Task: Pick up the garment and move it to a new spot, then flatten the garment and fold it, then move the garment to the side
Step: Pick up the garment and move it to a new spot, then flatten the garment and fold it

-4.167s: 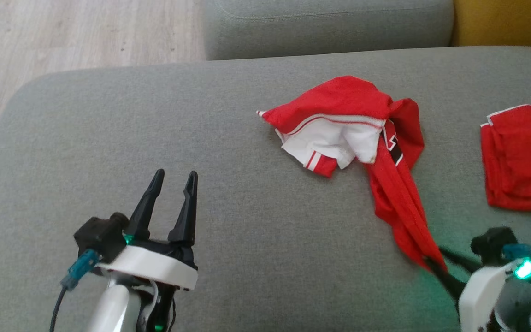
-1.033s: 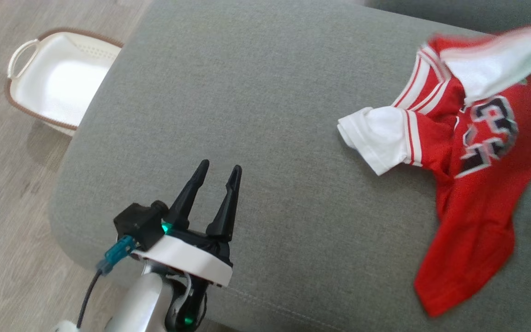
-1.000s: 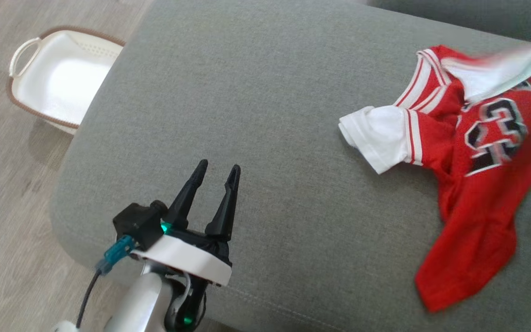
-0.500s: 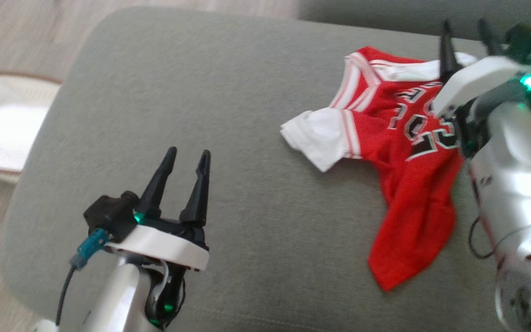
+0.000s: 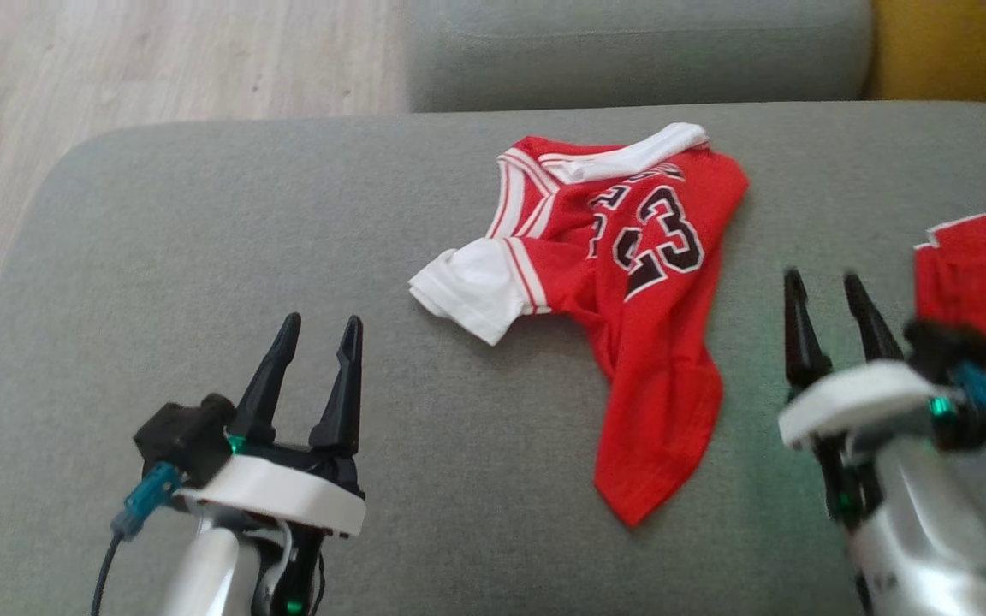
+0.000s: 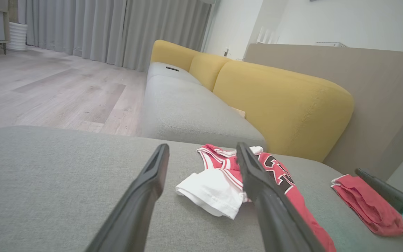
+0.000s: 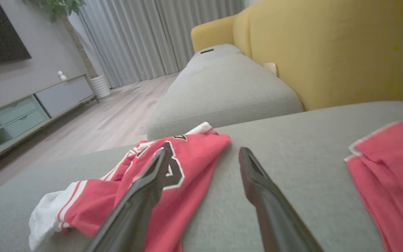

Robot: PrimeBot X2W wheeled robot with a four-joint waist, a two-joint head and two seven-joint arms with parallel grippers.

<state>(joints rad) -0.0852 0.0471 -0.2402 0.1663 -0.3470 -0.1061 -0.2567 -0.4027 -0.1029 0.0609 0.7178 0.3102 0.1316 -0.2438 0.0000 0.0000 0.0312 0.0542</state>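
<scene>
A red jersey (image 5: 638, 282) with white sleeves and the number 23 lies crumpled on the grey ottoman (image 5: 202, 222), number side up, one white sleeve (image 5: 472, 287) sticking out to the left. The jersey (image 6: 222, 178) lies beyond my left fingers in the left wrist view, and the jersey (image 7: 184, 185) lies ahead-left in the right wrist view. My left gripper (image 5: 317, 325) stands open at the lower left, well clear of it. My right gripper (image 5: 822, 282) is open at the lower right, just right of the jersey, holding nothing.
A second red garment (image 5: 981, 291) lies folded at the ottoman's right edge, beside my right gripper. Behind the ottoman stand a grey sofa seat (image 5: 630, 43) and a yellow backrest (image 6: 278, 105). Wooden floor (image 5: 116, 60) lies to the left.
My right gripper has let go of the jersey and drawn back to the lower right, open. The jersey now lies crumpled on the ottoman. The camera has swung back right.
</scene>
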